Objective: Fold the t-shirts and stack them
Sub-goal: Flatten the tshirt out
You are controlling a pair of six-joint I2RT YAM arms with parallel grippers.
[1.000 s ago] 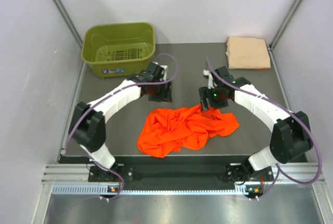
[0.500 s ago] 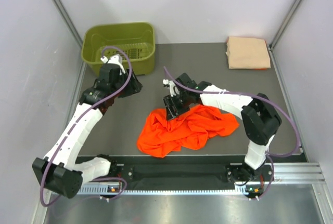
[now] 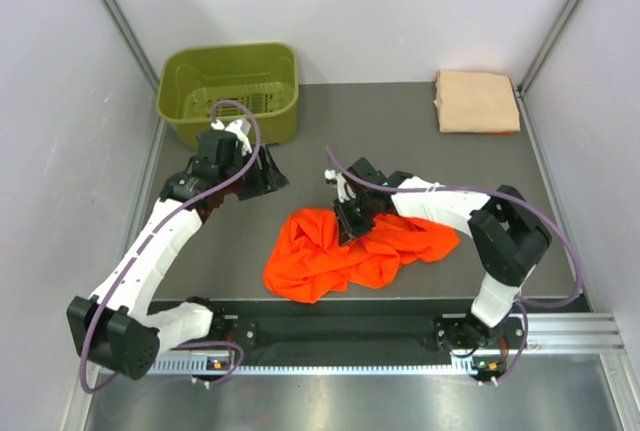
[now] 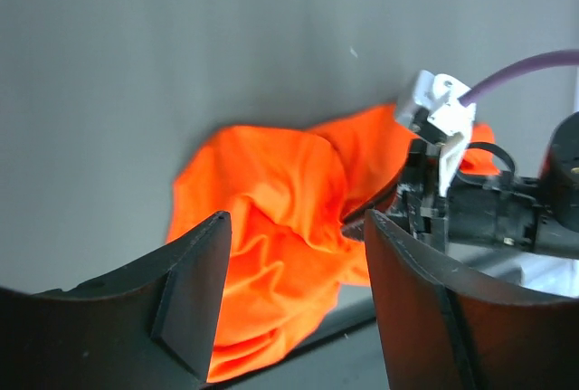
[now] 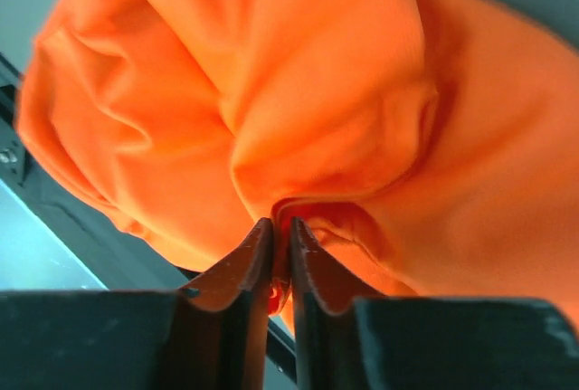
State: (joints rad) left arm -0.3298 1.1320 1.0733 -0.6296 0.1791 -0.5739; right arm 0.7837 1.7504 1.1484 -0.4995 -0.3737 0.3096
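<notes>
The crumpled orange t-shirt (image 3: 345, 251) lies in a heap on the near middle of the table (image 3: 380, 121), close to the front edge, and the right gripper (image 3: 350, 223) sits at its far edge, low on the cloth. The right arm reaches from its base at the near right, elbow bent out to the side, forearm running left across the table to the shirt. Its fingers are pressed nearly together on a raised fold of the orange fabric, which bunches up around the tips in the right wrist view. Farther back and to the left, the left arm stretches up from the near left corner, and the left gripper (image 3: 266, 175) hangs clear of the shirt, apart from it, with its fingers spread wide and nothing between them. Beyond it the olive-green basket (image 3: 230, 51) stands at the far left, and the folded peach t-shirt (image 3: 477, 101) lies flat in the far right corner.
</notes>
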